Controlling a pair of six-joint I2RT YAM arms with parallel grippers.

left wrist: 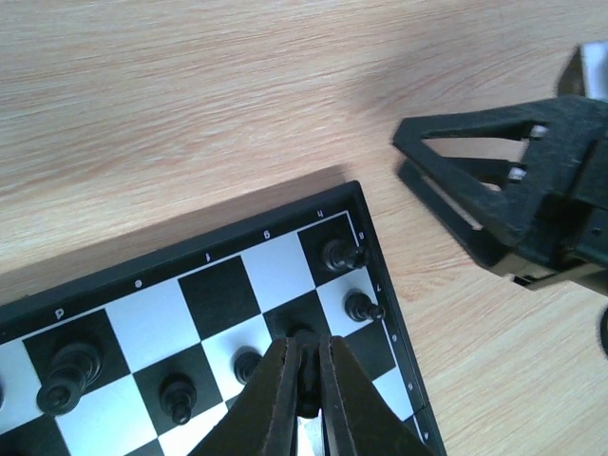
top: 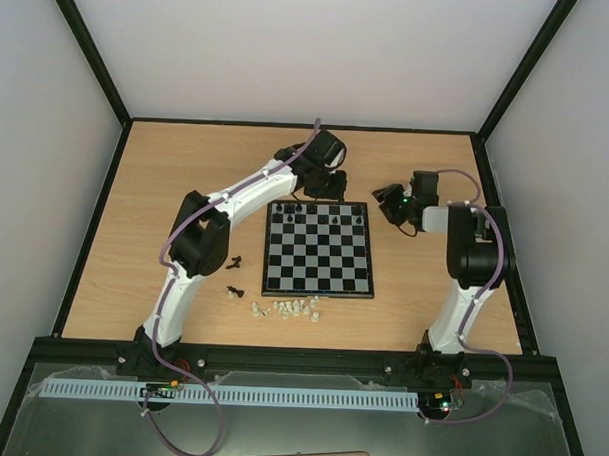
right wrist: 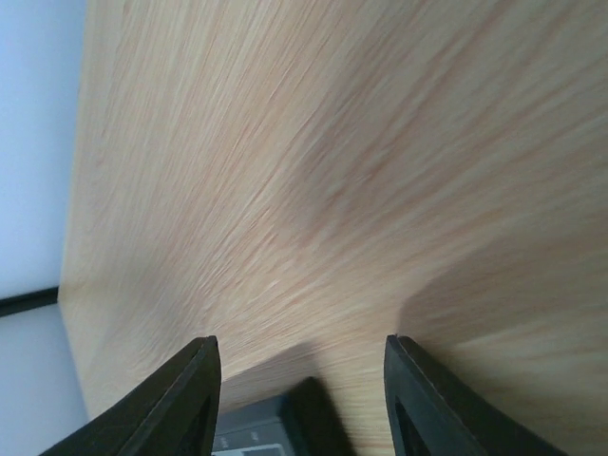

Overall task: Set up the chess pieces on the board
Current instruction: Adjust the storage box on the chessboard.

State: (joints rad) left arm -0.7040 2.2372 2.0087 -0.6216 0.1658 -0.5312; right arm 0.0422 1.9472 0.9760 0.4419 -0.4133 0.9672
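The board (top: 318, 281) lies mid-table, with a few black chess pieces (top: 297, 208) on its far rows. My left gripper (top: 328, 186) hangs over the board's far edge. In the left wrist view it (left wrist: 308, 353) is shut on a black chess piece (left wrist: 309, 385) held just above a dark square near the board's corner (left wrist: 366, 214). Other black pieces stand close by (left wrist: 361, 307) (left wrist: 249, 364). My right gripper (top: 390, 204) is open and empty beside the board's far right corner. In its own view it (right wrist: 302, 356) shows the board's corner between its fingers.
Two loose black pieces (top: 233, 261) (top: 234, 291) lie on the table left of the board. A cluster of whitish translucent pieces (top: 287, 307) lies off the board's near left corner. The right gripper (left wrist: 503, 190) shows close to the board's corner in the left wrist view.
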